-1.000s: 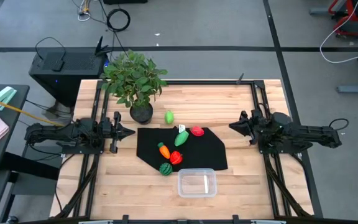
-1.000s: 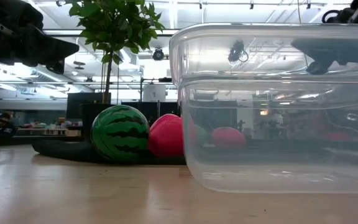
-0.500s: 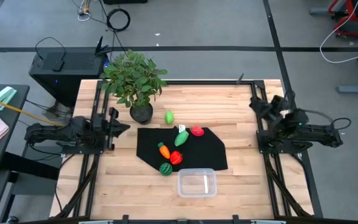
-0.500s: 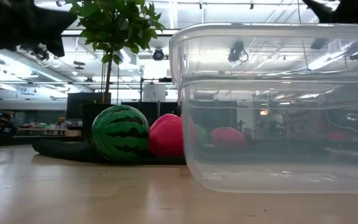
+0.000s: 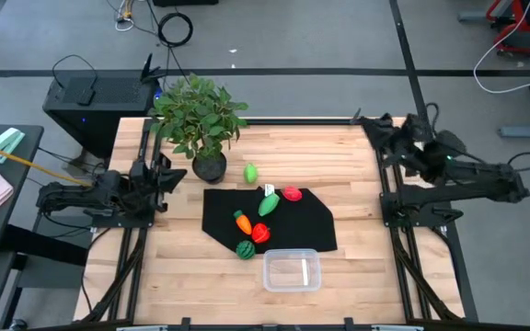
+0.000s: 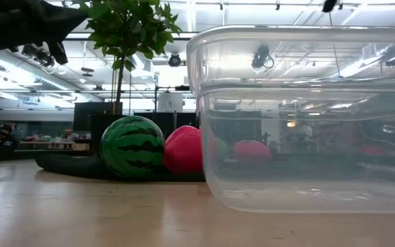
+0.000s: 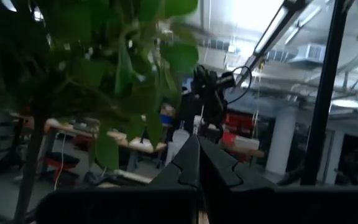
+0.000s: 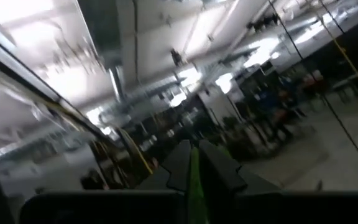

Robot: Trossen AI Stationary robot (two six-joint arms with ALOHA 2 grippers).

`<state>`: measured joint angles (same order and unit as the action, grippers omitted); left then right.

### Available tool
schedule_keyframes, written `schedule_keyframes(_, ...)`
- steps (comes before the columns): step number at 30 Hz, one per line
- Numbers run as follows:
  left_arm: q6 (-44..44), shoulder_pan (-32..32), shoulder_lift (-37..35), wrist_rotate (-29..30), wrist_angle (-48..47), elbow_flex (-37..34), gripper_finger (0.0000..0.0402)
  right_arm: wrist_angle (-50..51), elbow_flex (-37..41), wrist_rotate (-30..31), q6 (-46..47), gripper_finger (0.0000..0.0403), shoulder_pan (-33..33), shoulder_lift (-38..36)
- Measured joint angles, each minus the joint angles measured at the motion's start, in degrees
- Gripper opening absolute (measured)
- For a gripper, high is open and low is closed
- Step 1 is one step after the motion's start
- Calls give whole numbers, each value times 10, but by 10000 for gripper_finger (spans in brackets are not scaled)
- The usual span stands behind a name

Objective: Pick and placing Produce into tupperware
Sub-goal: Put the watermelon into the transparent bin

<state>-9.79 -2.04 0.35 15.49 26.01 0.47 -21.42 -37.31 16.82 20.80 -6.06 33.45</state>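
Left gripper (image 5: 175,175) at the left side of the table, just left of the potted plant (image 5: 198,118); in the left wrist view its fingers (image 7: 194,163) meet at the tips, pressed together with nothing between them. Leaves fill that view's near field. In the low view only a dark part of this arm shows, high at the left.

Right gripper (image 5: 364,121) over the far right corner of the table (image 5: 357,267), pointing left along the far edge, well apart from the produce. Right wrist view shows its fingers (image 8: 191,163) closed tip to tip, holding nothing, aimed up at ceiling lights.

Black mat (image 5: 311,225) lies mid-table. On it: a red piece (image 5: 292,194) at the far side, a light green piece (image 5: 268,204) just left of it, an orange carrot-like piece (image 5: 242,222) toward the left edge, a red piece (image 5: 261,233) just right of the carrot, and a striped green melon (image 5: 245,249) at the near left corner. One more light green piece (image 5: 250,172) sits on bare wood, far of the mat, just right of the plant pot.

Clear tub (image 5: 292,270) stands upright on the wood at the mat's near edge, nothing inside. In the low view it fills the right side, with the melon and a red piece to its left, farther back.
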Motion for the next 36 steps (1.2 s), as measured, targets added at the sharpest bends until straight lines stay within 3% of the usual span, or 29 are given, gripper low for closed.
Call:
schedule_keyframes(4,-2,0,0,-4,28,0,7,95,-71,2,27,38,-18,61)
schedule_keyframes(11,77,-29,40,-103,-14,60,7,211,-167,-19,32,38,-75,110)
schedule_keyframes(18,95,-104,195,-108,-133,197,7,224,-193,-79,46,38,-128,115)
schedule_keyframes(21,88,-135,279,-108,-141,252,7,245,-193,-94,85,38,-146,115)
schedule_keyframes(28,42,-186,442,-63,-177,374,7,391,-193,-164,83,38,-183,121)
schedule_keyframes(32,41,-226,536,14,-253,447,7,436,-193,-214,30,38,-204,134)
schedule_keyframes(36,-5,-255,639,86,-263,531,7,453,-193,-260,-19,38,-230,138)
